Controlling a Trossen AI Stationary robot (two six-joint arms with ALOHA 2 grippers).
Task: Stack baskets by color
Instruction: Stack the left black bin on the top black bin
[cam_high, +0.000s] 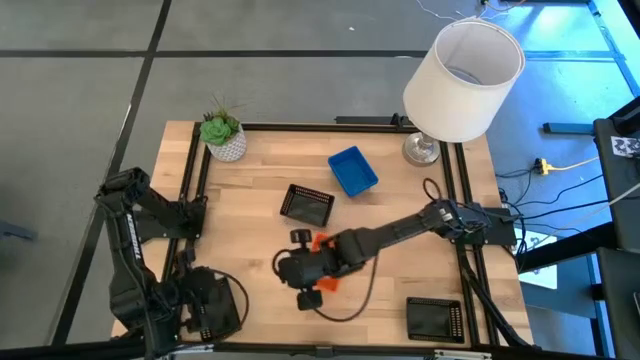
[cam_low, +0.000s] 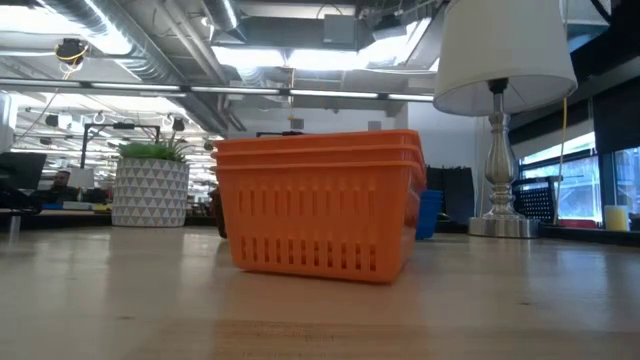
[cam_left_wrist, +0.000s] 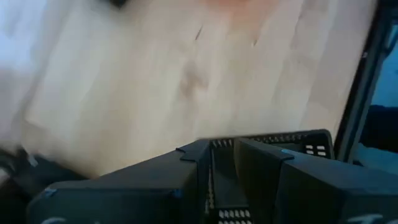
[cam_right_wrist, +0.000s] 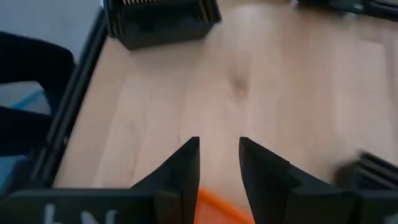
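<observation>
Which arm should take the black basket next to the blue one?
Right, probably. The right gripper hovers at the orange stack, close beside that black basket; the left gripper sits far off at the table's front-left corner.

— Any writing you can read anywhere?
— Almost none. The right arm's wrist housing carries pale characters, cut off at the edge and unreadable.
— Labels on the baskets, lamp or pot?
— None legible.
</observation>
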